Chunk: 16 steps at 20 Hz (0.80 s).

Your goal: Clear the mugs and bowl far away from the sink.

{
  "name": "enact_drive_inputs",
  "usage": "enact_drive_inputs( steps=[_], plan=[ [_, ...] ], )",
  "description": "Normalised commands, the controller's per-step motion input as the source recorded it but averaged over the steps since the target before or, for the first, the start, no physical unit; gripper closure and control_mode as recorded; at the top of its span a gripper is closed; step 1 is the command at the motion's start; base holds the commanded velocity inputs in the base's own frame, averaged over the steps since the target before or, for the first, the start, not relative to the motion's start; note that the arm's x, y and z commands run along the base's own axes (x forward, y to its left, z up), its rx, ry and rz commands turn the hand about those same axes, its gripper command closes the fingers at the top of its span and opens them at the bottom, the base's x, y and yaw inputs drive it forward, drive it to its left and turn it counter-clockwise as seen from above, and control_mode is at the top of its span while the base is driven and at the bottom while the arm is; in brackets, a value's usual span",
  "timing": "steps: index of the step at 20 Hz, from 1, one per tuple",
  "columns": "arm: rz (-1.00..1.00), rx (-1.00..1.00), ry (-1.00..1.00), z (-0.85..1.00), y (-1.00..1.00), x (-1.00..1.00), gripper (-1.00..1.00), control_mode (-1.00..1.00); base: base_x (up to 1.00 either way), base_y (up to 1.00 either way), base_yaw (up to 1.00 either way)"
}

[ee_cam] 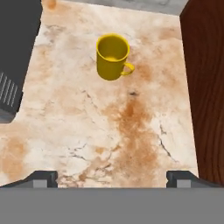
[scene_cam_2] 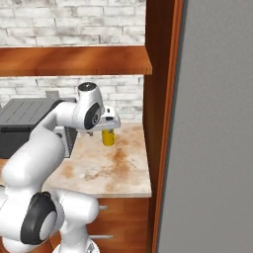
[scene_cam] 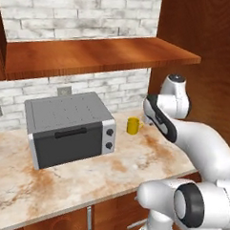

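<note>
With the claw (ee_cam: 112, 178) spread wide and empty, it is to be advanced toward the upright yellow mug (ee_cam: 112, 57) at upper centre, clear of the handle.

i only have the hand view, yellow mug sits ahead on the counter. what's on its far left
Observer: A grey toaster oven stands left of the yellow mug, apart from it.
Operator: anything overhead
Observer: A wooden shelf runs along the brick wall above the counter.
Operator: is the hand over the mug
Observer: No, the hand is short of it; the gripper is open and empty.
</note>
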Motion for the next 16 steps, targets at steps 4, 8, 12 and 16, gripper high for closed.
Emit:
enact_drive_inputs(
  steps=[4,8,12,16],
  plan=[
    [-0.18,0.04,-0.1,0.49,-0.03,-1.0,-1.0,-1.0,0.0,0.0,0.0],
    [-0.16,0.0,-0.2,0.4,0.0,-0.98,-1.0,-1.0,0.0,0.0,0.0],
    [-0.09,0.0,-0.38,0.21,0.03,-0.9,-1.0,-1.0,0.0,0.0,0.0],
    [-0.01,0.01,-0.15,0.38,0.2,-0.67,-1.0,-1.0,0.0,0.0,0.0]
  ],
)
